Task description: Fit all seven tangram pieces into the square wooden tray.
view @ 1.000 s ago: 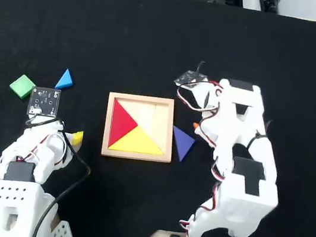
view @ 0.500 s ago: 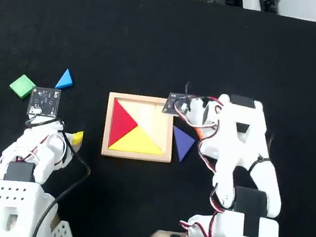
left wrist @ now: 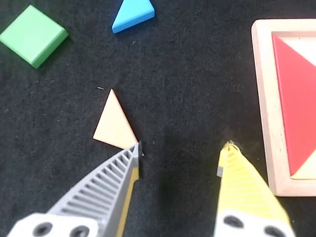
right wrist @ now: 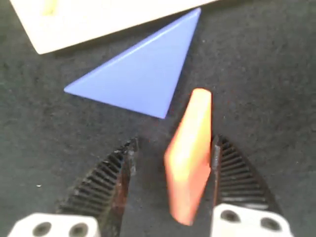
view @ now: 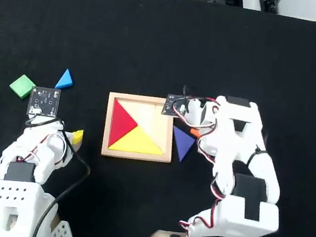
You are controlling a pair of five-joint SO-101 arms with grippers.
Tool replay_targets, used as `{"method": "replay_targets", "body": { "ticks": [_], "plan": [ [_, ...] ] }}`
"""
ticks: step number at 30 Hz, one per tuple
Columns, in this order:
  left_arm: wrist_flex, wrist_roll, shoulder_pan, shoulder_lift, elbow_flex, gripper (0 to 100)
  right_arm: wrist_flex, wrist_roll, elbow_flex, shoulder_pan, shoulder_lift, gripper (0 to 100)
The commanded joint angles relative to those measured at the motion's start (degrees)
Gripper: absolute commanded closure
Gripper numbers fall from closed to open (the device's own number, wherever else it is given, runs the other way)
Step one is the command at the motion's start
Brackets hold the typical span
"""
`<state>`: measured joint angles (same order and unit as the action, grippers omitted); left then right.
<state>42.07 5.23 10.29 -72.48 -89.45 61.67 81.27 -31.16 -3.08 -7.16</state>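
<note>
hidden/unclear: orange piece [right wrist: 190, 153] stood on edge, shape unreadable; in the high view just a sliver of it showed by the right arm's wrist
also hidden: pale yellow triangle [left wrist: 114, 123], wholly covered by the left arm in the high view
cut off: tray [view: 144, 99] ran out of frame in both wrist views
tray count: 1, square, wooden, mid surface [view: 157, 46] between the two arms
pieces total: 7
in tray: 2, red triangle [view: 122, 122] and yellow triangle [view: 137, 142], edges touching; the rest of the tray floor was bare wood
outside tray: 5, all on the surface
triangles: 5 (red, yellow, purple, blue, pale yellow)
squares: 1, green square [view: 22, 85]
unclear shape: 1, the orange piece
purple triangle [right wrist: 143, 81]: flat, just beside the tray's right edge, one corner at the rim
green square + blue triangle [view: 65, 79]: far left of the surface, near each other, not touching
left gripper [left wrist: 183, 144]: jaws open, nothing between them; the grey jaw's tip sat at a corner of the pale yellow triangle, contact unclear
right gripper [right wrist: 174, 142]: low over the surface just right of the purple triangle, jaws apart; the orange piece sat between them against one jaw, with a clear gap to the other
</note>
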Motion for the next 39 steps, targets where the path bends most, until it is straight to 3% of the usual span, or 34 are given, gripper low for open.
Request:
{"method": "replay_targets", "body": {
  "ticks": [1,9,14,27,32,39],
  "plan": [
    [-0.9,0.4,-0.7,-0.4,0.1,74,-0.3,0.6,2.6,-0.7,-1.3,76.6],
    [-1.0,0.4,-0.7,-0.4,0.1,74,0.5,0.4,6.1,-0.7,-4.5,82.0],
    [-1.1,0.4,-0.7,-0.4,0.1,74,7.6,-1.9,7.1,-0.6,2.1,82.5],
    [-0.8,0.4,-0.7,-0.4,0.1,74,-0.1,-2.5,-1.5,-2.5,7.4,82.2],
    [-1.1,0.4,-0.7,-0.4,-0.2,74,-0.3,-2.5,-1.8,-2.5,6.9,70.4],
    [-1.1,0.4,-0.7,-0.4,-0.2,74,0.0,-2.5,2.2,-2.4,-2.1,78.6]
  ]
}}
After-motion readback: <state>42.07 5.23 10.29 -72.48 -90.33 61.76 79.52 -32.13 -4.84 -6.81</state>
